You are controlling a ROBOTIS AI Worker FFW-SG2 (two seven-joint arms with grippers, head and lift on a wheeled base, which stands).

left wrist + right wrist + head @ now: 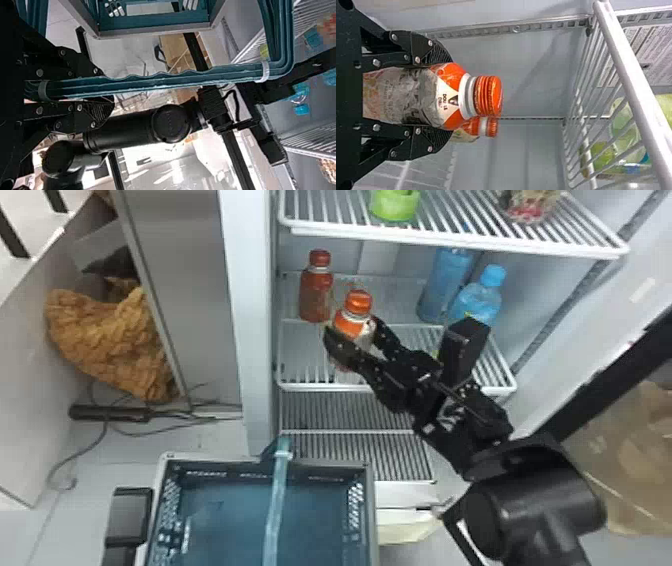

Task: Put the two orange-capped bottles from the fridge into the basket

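Observation:
My right gripper [354,335] is shut on an orange-capped bottle [358,310], upright at the middle fridge shelf. In the right wrist view, my right gripper [441,95] has its fingers on both sides of that bottle [449,95], cap beyond the tips. The second orange-capped bottle [316,292] stands behind and left of it; in the right wrist view this bottle [472,130] is partly hidden. The basket [371,510] is in front of the fridge. In the left wrist view my left gripper [106,89] is shut on the basket handle [166,81].
Two blue bottles [477,300] stand on the shelf's right side. The upper wire shelf [450,232] holds a green container [395,204] above the gripped bottle. A fridge side wall [252,315] rises at left, and a black part [127,515] is beside the basket.

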